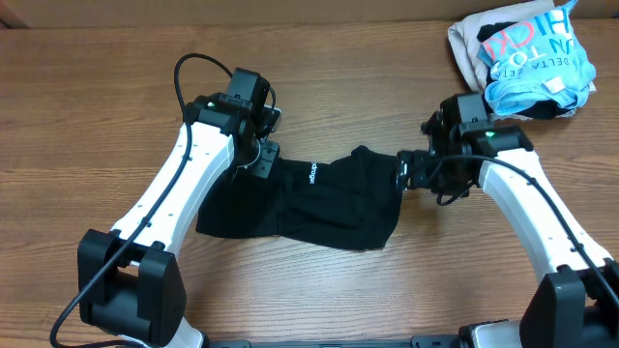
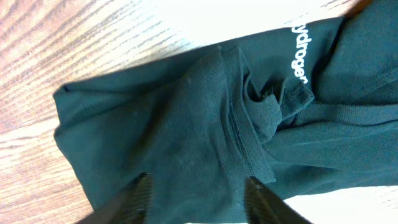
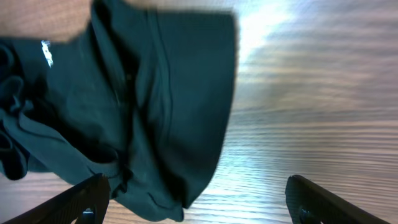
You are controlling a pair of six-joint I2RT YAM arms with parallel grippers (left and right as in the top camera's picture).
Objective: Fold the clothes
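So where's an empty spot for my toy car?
Bare wood at the back of the table, between the left gripper and the corner clothes pile. Also the front strip below the black shirt, between left arm and right arm. Crowded: the shirt's ends, with the right gripper at one.

Bright, glare on table point(image 3: 273, 37), rt wrist view blurred

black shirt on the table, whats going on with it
Two robot arms are working on folding the black shirt, which lies bunched on the table. The left arm has its jaws apart over the shirt's left end; the right arm has its jaws wide open at the right edge, holding nothing. No neat fold yet.
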